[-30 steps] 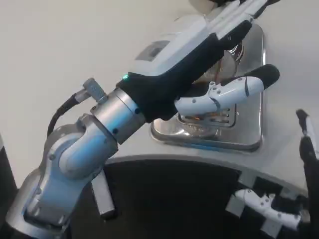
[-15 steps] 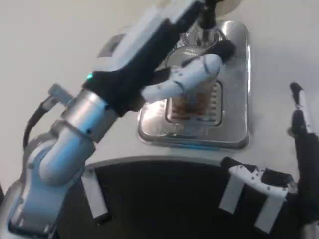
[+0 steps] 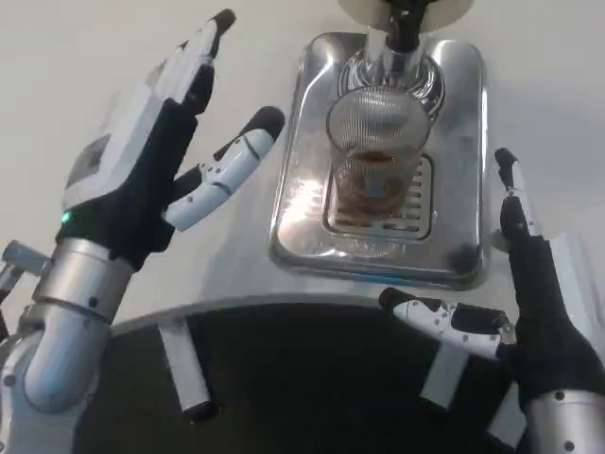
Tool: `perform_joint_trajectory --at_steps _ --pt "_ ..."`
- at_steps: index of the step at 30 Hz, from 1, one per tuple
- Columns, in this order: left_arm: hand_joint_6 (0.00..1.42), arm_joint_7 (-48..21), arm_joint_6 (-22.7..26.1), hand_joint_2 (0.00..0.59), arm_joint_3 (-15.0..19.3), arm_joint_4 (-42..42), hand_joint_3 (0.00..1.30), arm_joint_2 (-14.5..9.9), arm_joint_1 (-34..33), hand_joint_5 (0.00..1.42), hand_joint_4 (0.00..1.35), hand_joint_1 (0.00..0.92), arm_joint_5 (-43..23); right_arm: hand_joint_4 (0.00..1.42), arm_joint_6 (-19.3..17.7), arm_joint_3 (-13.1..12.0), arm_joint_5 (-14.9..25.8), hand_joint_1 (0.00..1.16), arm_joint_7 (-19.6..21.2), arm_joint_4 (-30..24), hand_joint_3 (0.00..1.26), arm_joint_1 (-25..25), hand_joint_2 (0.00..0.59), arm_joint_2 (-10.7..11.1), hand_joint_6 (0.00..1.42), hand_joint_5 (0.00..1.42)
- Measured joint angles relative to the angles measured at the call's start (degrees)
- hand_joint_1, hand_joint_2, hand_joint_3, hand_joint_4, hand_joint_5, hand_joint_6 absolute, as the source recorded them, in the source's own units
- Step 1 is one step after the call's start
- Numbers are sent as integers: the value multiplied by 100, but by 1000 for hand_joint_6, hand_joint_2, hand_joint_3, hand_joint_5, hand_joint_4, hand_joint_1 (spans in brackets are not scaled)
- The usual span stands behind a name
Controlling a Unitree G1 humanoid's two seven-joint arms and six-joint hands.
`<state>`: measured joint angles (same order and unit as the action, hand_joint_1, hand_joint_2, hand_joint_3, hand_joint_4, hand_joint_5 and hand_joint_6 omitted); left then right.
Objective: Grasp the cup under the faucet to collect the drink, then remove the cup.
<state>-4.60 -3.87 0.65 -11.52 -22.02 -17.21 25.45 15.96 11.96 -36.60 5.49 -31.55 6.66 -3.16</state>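
There's the cup (image 3: 376, 156), a clear ribbed glass standing upright on the slotted grate of the steel drip tray (image 3: 465, 248), right beneath the dark faucet (image 3: 401, 26) that drops in from the top edge. Something amber-brown shows low in the glass, so the drink looks at least partly collected, though how full it is I cannot say. The cup's long axis runs straight up toward the spout, which means a grasp has to come in from the side, not from above.

Now the hands. The left robot hand (image 3: 165, 142) sits over the white tabletop (image 3: 57, 57) to the left of the tray, fingers spread wide and pointing up and away, thumb angled toward the tray's left rim but not touching it. It holds nothing. The cup lies to its right, with the tray's edge between the two.

The right robot hand (image 3: 525, 284) is down at the near right corner of the tray, also spread and empty, one finger reaching up alongside the tray's right rim, thumb stretched leftward along the dark edge below the tabletop. The cup lies up and to its left.

Neither touches the glass. By my read the right is the better placed, closer to level with the cup's wall; whichever goes must slide in sideways and clear the faucet.
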Motion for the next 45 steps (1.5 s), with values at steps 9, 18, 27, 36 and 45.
perform_joint_trajectory --at_steps 9,18,27,36,45 --pt "0 175 110 259 48 -83 0 7 227 0 0 0 224 0 35 -32 181 1093 103 271 0 -288 159 -11 185 0" --pt "0 181 115 256 40 -74 0 5 426 0 0 0 405 0 20 -98 560 1061 327 821 0 -660 168 -18 206 0" --pt "0 181 115 256 -71 73 0 5 662 0 0 0 453 0 -58 -117 706 1045 492 1247 0 -1049 176 23 198 0" --pt "0 181 115 256 -162 72 0 5 750 0 0 0 507 0 -174 -130 768 992 498 1355 0 -1218 205 224 177 0" --pt "0 181 119 256 -185 72 0 7 749 0 0 0 555 0 -296 -95 851 961 369 1355 0 -1456 213 320 142 0"
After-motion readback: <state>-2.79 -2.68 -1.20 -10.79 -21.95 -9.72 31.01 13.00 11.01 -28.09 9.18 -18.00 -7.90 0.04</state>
